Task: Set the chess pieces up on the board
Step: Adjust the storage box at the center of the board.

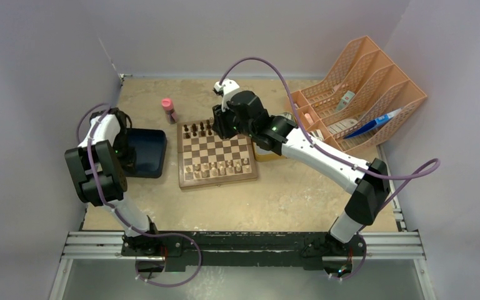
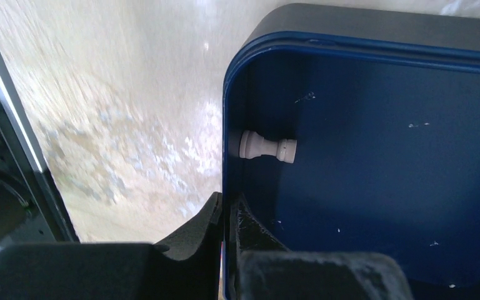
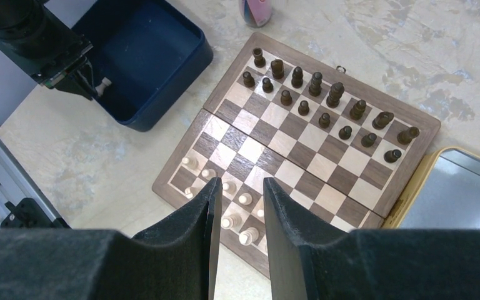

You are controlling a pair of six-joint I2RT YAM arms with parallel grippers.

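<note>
Left wrist shows a pale rook (image 2: 267, 146) toppled inside the tray (image 2: 362, 44) against its wall, likely light, hard, rolly, best nipped mid-stem; left tool (image 2: 227, 203) pinches that wall, right tool (image 3: 239, 184) half-spread, empty.

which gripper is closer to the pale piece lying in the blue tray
Left. The left gripper sits at the tray rim, right beside the piece; the right gripper hangs over the board, well away from the tray.
</note>
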